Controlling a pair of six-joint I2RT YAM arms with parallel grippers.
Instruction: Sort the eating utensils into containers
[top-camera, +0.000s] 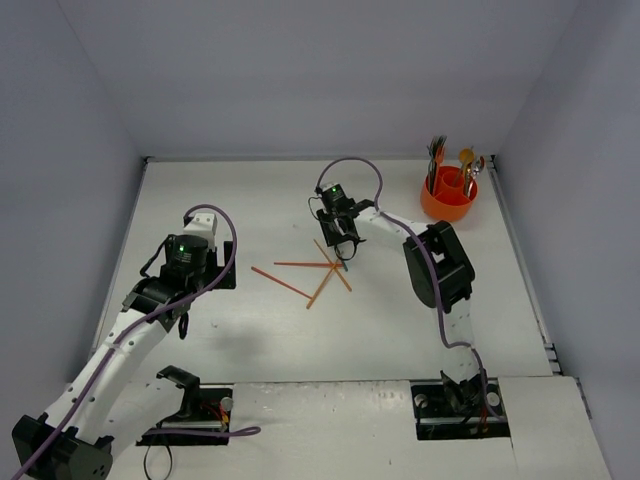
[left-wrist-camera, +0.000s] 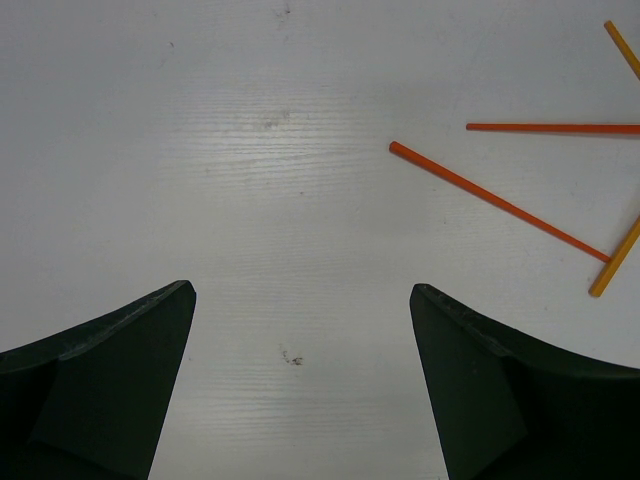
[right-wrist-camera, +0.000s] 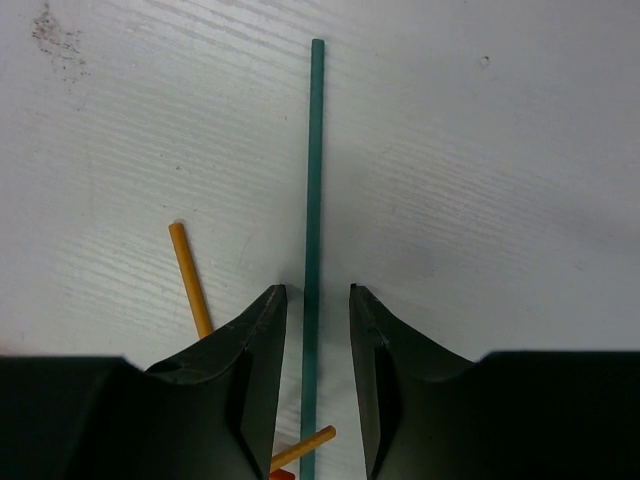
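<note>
A thin teal stick (right-wrist-camera: 315, 150) lies on the white table, running between the fingers of my right gripper (right-wrist-camera: 318, 290). The jaws are narrow, with a small gap showing on each side of the stick. In the top view this gripper (top-camera: 343, 262) points down at a crossing of orange sticks (top-camera: 302, 265). A yellow-orange stick (right-wrist-camera: 190, 280) lies just left of the left finger, and another (right-wrist-camera: 305, 450) crosses over the teal one. The orange container (top-camera: 448, 198) at the back right holds several upright utensils (top-camera: 437, 155). My left gripper (left-wrist-camera: 303, 288) hangs wide open over bare table.
Loose orange sticks (left-wrist-camera: 500, 200) lie to the right of the left gripper, one of them (top-camera: 281, 282) reaching furthest left. White walls close in the table on three sides. The container stands near the right wall (top-camera: 520, 230).
</note>
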